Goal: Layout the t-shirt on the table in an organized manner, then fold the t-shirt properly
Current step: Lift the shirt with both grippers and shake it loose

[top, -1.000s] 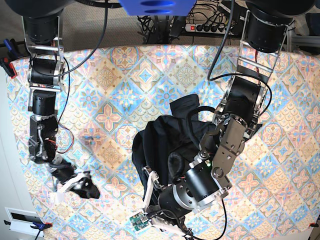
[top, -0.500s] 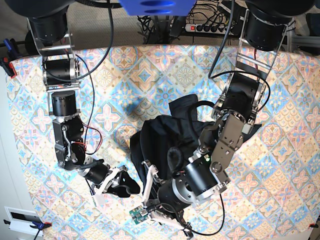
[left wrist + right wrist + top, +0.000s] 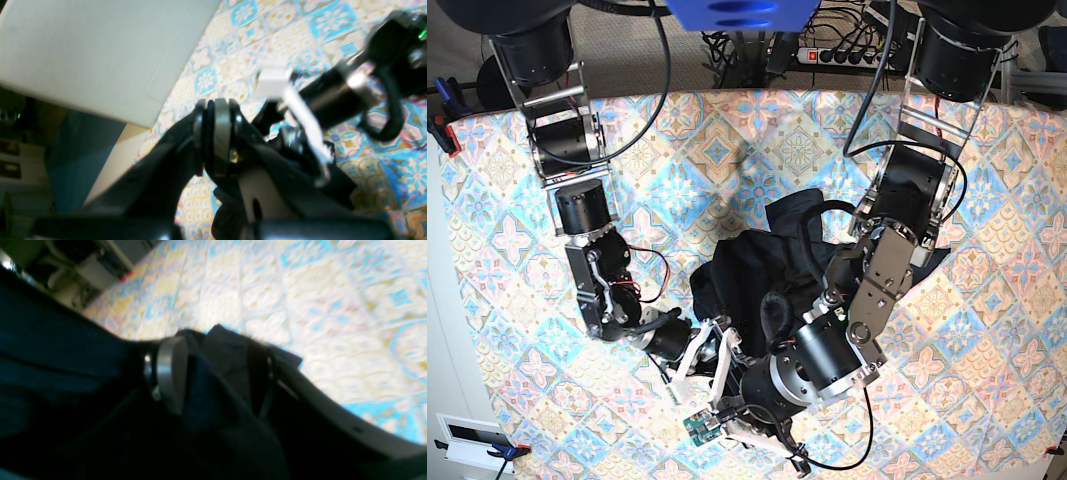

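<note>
Black cloth fills the gap of the right claw point(image 3: 213, 376): its two fingers point(image 3: 170, 373) stand wide apart, released, with a rumpled fold of the t-shirt point(image 3: 223, 350) lying between them. The wrist view is too blurred to tell whether either pad presses on the fold. Beyond the fingertips the patterned surface point(image 3: 317, 323) runs away bare.

In the base view this claw point(image 3: 710, 352) sits at the near left edge of the shirt, and its arm point(image 3: 592, 260) reaches in from the far left corner.

The left claw point(image 3: 217, 133) is clenched, its grey pads almost together. Black cloth shows between them, though the view is soft. Just beyond it in that view lie the right arm's black and silver wrist point(image 3: 337, 90) and a white block point(image 3: 273, 83) on it, so the two claws are close together.

In the base view the left claw itself shows by its own wrist point(image 3: 817, 370), high over the near edge of the heap.

The t-shirt point(image 3: 767, 260) lies bunched in a dark, crumpled mound near the middle of the surface point(image 3: 1007, 330), partly under the left arm point(image 3: 897, 250), which bends over it from the far right. No sleeve or hem can be told apart in the mound. A power strip point(image 3: 837, 55) lies past the far edge.
</note>
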### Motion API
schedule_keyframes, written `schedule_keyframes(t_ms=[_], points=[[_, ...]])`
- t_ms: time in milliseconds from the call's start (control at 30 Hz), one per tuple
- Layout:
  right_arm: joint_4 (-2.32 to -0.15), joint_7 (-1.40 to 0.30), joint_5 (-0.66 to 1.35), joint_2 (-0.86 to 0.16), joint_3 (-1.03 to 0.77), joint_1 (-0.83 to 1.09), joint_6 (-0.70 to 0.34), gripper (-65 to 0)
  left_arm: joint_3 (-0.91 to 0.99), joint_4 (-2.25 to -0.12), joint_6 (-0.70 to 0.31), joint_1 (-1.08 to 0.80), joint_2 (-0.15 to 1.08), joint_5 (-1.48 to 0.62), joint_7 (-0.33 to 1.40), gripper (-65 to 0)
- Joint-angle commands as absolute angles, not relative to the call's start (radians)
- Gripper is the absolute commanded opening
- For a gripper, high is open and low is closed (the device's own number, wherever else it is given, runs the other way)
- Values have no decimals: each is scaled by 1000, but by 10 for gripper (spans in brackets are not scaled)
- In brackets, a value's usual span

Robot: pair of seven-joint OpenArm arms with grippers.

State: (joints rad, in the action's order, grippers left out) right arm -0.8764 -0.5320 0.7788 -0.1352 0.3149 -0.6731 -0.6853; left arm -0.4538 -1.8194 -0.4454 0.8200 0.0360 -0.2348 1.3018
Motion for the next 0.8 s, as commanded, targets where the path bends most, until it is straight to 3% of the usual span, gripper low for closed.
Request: schedule_keyframes(t_ms=[0,133,433,767], points=[[-897,-506,803,-139,311,-713,-698,-365,-449,-1833,-440,852,35,-228,1282,-650],[-895,-552,835,-127,309,-713,-698,-365,-449,-1833,-440,852,35,-228,1282,-650],[-889,-777,1132,-127,309,-719,-698,-365,-449,-1833,-440,852,35,-226,1282,-650],[-809,-1024,1142,-127,311,-719,-698,-366,-449,-1833,-440,852,33,-226,1282,-650]])
